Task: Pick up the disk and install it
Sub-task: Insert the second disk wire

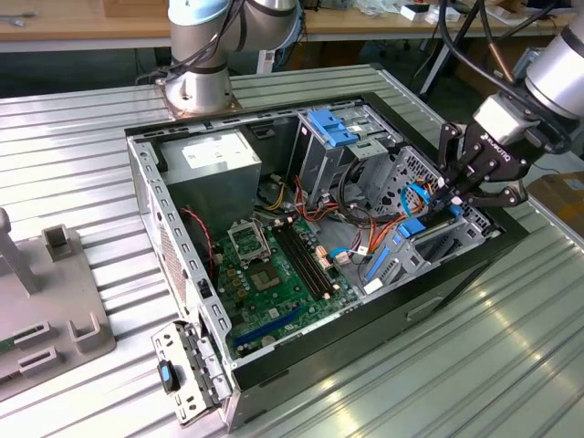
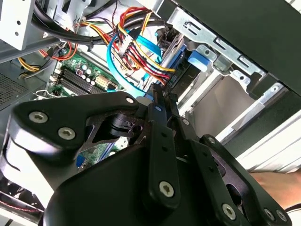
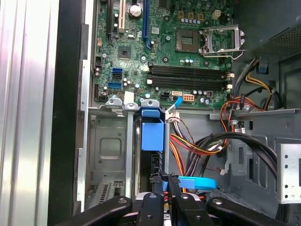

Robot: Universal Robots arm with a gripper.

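Hand is down at the drive cage of the open case, fingers pinched on the disk's blue rail — seating step, calling for a straight push home.

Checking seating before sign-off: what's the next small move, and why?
Probably a short push along the slot: the gripper sits at the drive cage over the disk, whose blue rail end stands at the cage's mouth. Mind the blue cable beside it.
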